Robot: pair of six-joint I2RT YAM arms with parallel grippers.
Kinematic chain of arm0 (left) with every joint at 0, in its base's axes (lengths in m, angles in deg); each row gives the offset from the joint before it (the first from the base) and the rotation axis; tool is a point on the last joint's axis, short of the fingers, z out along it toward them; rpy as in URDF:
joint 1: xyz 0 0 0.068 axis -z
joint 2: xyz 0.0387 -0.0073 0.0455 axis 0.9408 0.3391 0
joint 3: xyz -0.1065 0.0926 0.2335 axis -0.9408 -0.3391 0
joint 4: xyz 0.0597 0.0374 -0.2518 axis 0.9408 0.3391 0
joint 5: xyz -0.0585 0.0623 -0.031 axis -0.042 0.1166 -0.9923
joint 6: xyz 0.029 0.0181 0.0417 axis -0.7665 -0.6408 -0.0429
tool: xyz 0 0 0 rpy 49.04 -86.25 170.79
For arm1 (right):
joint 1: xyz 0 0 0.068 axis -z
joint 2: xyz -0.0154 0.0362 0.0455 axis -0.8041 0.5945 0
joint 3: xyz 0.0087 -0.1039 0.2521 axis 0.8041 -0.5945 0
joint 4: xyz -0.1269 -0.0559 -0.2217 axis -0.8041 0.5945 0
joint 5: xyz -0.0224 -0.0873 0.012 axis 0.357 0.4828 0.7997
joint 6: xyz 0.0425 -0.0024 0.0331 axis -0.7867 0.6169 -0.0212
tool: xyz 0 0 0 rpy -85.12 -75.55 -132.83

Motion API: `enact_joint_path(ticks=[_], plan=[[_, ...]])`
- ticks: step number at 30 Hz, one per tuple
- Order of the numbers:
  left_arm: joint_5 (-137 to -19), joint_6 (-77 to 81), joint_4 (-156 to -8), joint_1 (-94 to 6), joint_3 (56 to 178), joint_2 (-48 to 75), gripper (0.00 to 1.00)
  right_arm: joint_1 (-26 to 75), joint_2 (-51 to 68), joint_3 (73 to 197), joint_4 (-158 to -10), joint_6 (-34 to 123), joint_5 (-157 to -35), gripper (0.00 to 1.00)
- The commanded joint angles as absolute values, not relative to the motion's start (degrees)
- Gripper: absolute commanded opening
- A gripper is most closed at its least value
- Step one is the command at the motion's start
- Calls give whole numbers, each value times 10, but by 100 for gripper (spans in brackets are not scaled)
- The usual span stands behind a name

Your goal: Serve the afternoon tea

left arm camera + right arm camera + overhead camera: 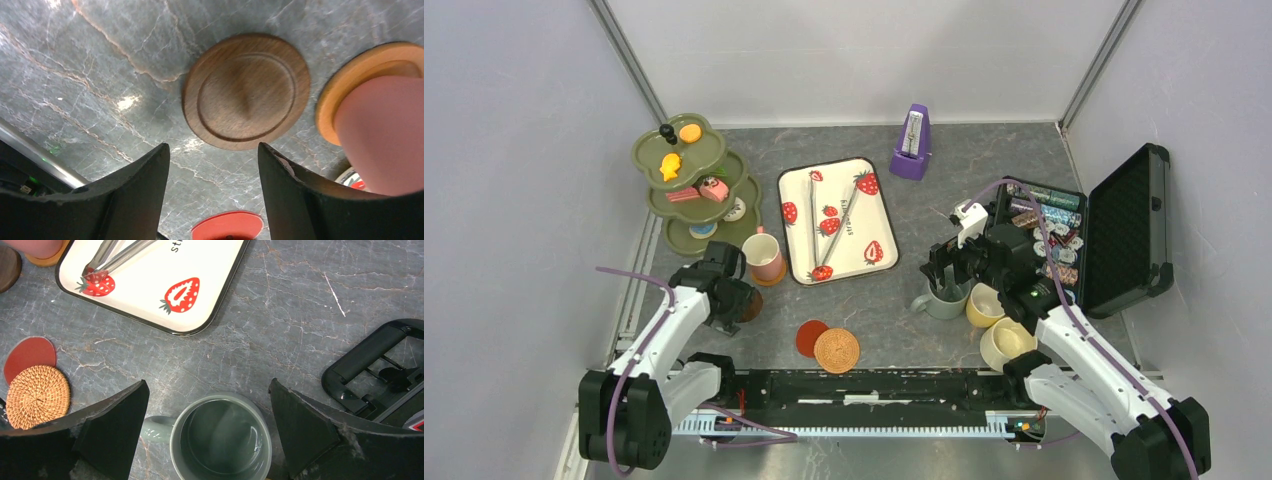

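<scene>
My left gripper (732, 297) (214, 150) hangs open over the bare tabletop, nothing between its fingers. Just beyond its fingertips lies a dark wooden coaster (246, 91) (752, 307). To its right the pink mug (382, 135) (764, 256) stands on an orange coaster (350, 75). My right gripper (946, 270) (208, 385) is open wide above the grey-green mug (220, 437) (944, 298), a finger on each side and neither touching it. The yellow mug (984, 305) and cream mug (1007, 343) stand beside it. The olive tiered stand (689, 185) holds small pastries.
A red coaster (811, 337) (27, 355) and a woven coaster (837, 350) (37, 396) lie near the front edge. The strawberry tray (837, 220) with tongs sits mid-table. At the back stands a purple metronome (911, 143); the open black case (1114, 230) is at the right.
</scene>
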State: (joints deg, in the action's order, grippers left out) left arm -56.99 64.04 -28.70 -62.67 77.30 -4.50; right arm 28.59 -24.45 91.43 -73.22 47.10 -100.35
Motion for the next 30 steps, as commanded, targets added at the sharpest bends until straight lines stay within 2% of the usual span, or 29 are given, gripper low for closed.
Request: enact_joint_path(ticks=[1, 7, 15, 30], plan=[[-599, 686, -306, -624, 743, -51, 70, 284, -254, 913, -745, 472, -997, 98], [-596, 695, -373, -623, 719, -9, 59, 283, -246, 915, -748, 472, -1001, 98], [-526, 701, -405, -623, 735, 55, 53, 284, -250, 915, -741, 474, -997, 98], [-477, 665, -435, -658, 773, 134, 51, 284, -244, 915, -738, 474, -997, 98]])
